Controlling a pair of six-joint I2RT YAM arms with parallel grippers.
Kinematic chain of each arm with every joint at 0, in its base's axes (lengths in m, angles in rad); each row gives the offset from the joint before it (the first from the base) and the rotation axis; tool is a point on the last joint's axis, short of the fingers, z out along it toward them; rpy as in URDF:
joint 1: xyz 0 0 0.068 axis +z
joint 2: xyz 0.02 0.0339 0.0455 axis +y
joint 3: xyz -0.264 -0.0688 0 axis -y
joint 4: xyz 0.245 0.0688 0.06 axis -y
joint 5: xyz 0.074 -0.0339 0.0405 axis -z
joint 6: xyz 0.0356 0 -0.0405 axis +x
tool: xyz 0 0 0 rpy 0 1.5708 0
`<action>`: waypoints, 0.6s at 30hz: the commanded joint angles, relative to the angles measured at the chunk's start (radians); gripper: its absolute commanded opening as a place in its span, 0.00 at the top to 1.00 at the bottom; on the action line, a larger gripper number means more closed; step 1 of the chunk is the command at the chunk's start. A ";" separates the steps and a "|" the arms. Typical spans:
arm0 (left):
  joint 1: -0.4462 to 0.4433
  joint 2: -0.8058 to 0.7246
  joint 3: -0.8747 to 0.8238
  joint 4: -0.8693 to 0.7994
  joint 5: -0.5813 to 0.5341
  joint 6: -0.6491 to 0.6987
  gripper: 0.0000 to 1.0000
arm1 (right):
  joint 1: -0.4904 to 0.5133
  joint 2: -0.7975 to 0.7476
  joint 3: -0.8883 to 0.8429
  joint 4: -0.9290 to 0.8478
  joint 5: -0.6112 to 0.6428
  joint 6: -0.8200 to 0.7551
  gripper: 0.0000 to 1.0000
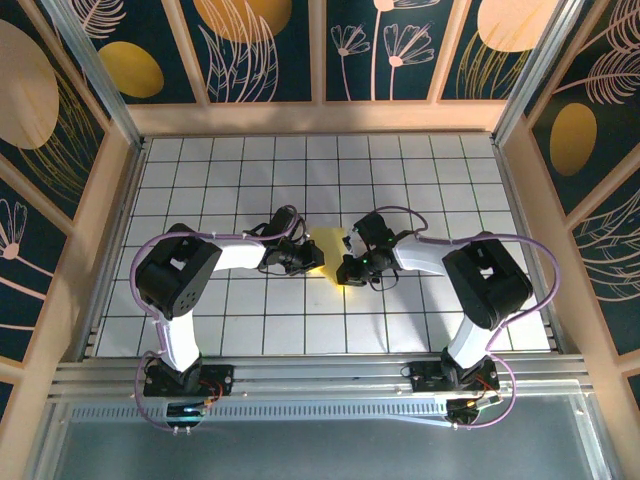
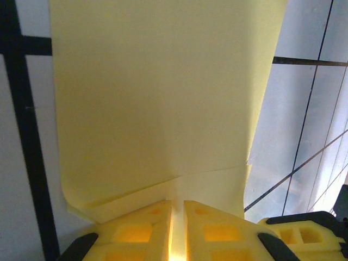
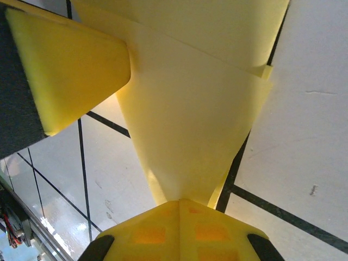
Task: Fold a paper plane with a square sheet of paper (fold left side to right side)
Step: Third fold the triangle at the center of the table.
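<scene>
The square sheet of paper (image 1: 326, 244) is pale yellow and creased, and lies between both grippers on the middle of the table. My left gripper (image 1: 303, 259) is shut on one edge of it. In the left wrist view the paper (image 2: 163, 98) spreads away from the gripper (image 2: 178, 204), with an overlapping folded layer near the pads. My right gripper (image 1: 352, 266) is shut on a narrowing end of the paper (image 3: 190, 119), pinched at its tip (image 3: 179, 202). I cannot tell whether it has a paper plane's pointed form.
The white table (image 1: 300, 170) has a black grid and wooden walls (image 1: 320, 115) on three sides. The left gripper's yellow finger (image 3: 70, 70) shows close beside the paper in the right wrist view. The right gripper's finger (image 2: 304, 234) shows low in the left wrist view.
</scene>
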 commanded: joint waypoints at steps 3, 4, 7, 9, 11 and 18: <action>-0.001 0.020 0.004 -0.067 -0.039 0.015 0.85 | 0.008 0.024 0.022 -0.030 0.030 -0.017 0.97; -0.002 0.020 0.004 -0.067 -0.039 0.016 0.85 | 0.009 0.018 0.023 -0.035 0.038 -0.017 0.98; -0.002 0.020 0.004 -0.068 -0.039 0.016 0.85 | 0.008 -0.030 0.028 -0.042 0.050 -0.019 0.97; -0.002 0.020 0.004 -0.068 -0.041 0.016 0.85 | 0.008 -0.057 0.033 -0.051 0.044 -0.021 0.97; -0.002 0.020 0.005 -0.070 -0.041 0.016 0.85 | 0.008 -0.076 0.038 -0.063 0.024 -0.025 0.97; -0.001 0.020 0.004 -0.069 -0.041 0.018 0.85 | 0.052 -0.072 0.025 -0.062 -0.010 -0.022 0.97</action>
